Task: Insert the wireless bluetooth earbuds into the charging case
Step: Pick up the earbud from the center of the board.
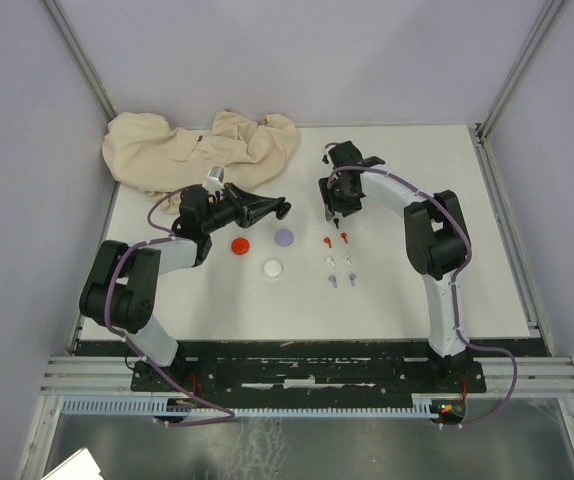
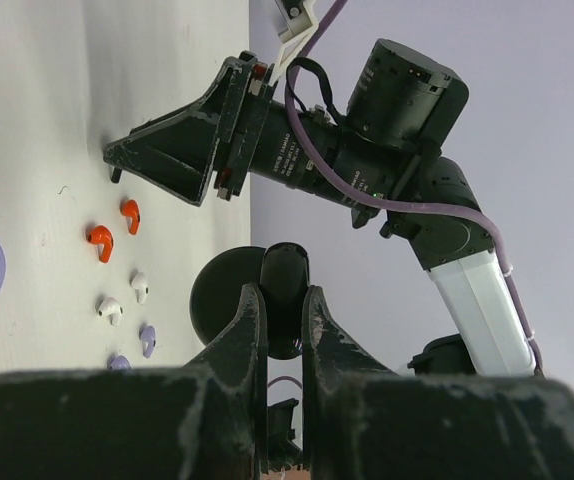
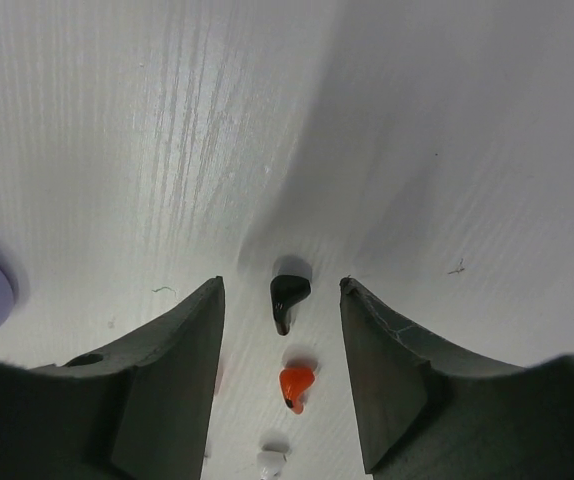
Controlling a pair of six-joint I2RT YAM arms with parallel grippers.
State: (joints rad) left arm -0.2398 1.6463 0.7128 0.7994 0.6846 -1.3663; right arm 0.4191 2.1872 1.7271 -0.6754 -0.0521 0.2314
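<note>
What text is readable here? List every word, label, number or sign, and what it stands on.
White print on the right arm's wrist housing: too small and blurred to read.
Black case in the left pincer: no marking visible.
Nothing else in the three views shows legible text.

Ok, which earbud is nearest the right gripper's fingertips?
The black earbud, lying between the right gripper's open fingertips; the red earbud and white earbud lie farther from the wrist.
</note>
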